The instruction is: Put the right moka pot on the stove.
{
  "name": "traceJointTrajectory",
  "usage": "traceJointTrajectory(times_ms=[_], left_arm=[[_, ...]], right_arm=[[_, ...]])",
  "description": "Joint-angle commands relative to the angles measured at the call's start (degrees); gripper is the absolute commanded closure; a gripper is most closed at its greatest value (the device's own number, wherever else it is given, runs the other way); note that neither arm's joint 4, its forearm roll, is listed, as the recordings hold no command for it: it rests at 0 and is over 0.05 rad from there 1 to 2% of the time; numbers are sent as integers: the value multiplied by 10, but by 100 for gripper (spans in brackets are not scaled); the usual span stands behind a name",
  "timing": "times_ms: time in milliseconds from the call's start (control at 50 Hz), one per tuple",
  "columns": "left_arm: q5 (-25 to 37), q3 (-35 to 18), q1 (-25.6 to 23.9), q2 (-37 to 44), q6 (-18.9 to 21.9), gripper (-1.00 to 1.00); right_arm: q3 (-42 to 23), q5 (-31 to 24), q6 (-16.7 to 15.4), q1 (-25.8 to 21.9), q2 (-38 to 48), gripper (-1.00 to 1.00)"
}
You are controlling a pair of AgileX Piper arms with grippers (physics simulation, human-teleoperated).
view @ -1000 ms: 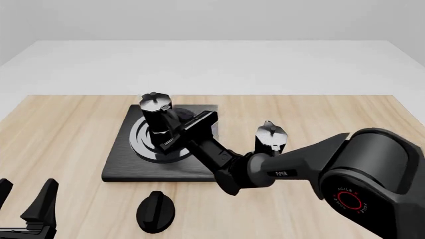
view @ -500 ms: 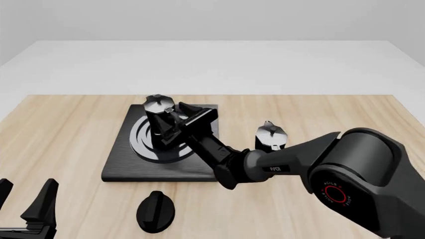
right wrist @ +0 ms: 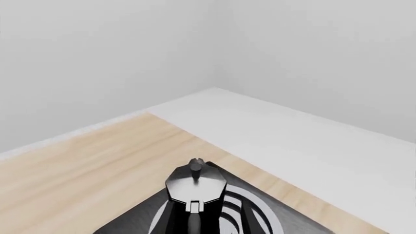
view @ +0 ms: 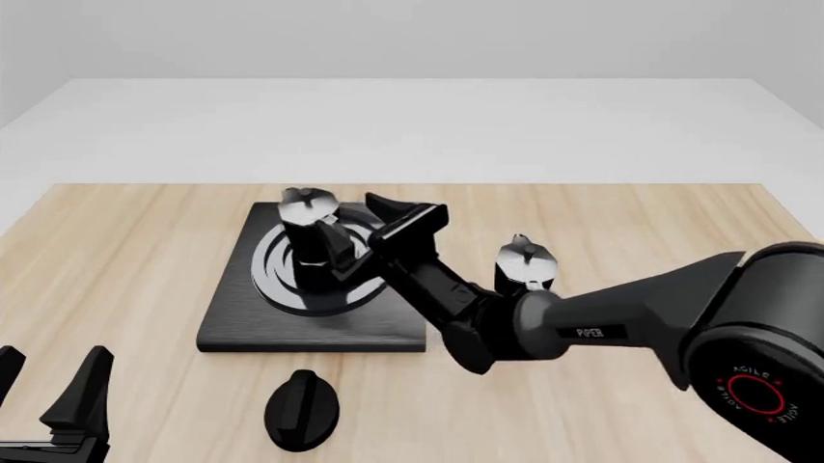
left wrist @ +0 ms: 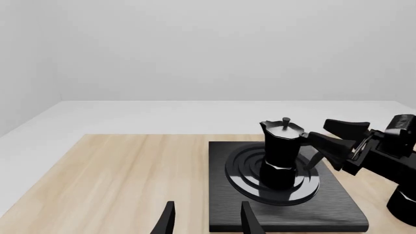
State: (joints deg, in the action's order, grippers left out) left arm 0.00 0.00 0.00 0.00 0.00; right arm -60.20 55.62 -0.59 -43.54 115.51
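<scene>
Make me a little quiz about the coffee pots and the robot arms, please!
1. True or false: one moka pot stands upright on the burner rings of the stove.
2. Fill in the missing word: the right gripper sits beside that pot with its jaws ____.
3. Pick one. Where is the other moka pot?
A. on the stove too
B. on the wooden table, to the right of the stove
C. inside the right gripper

Key: 1 true; 2 open; 3 B.
</scene>
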Motion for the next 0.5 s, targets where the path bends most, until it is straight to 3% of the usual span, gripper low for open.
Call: traceJointTrajectory(times_ms=[20,500], left_arm=[[0,0,0,0,0,-100],[0,0,0,0,0,-100]], right_arm=[[49,-25,-8,-9,-54,-100],[145,-55,-17,-15,-175,-100]])
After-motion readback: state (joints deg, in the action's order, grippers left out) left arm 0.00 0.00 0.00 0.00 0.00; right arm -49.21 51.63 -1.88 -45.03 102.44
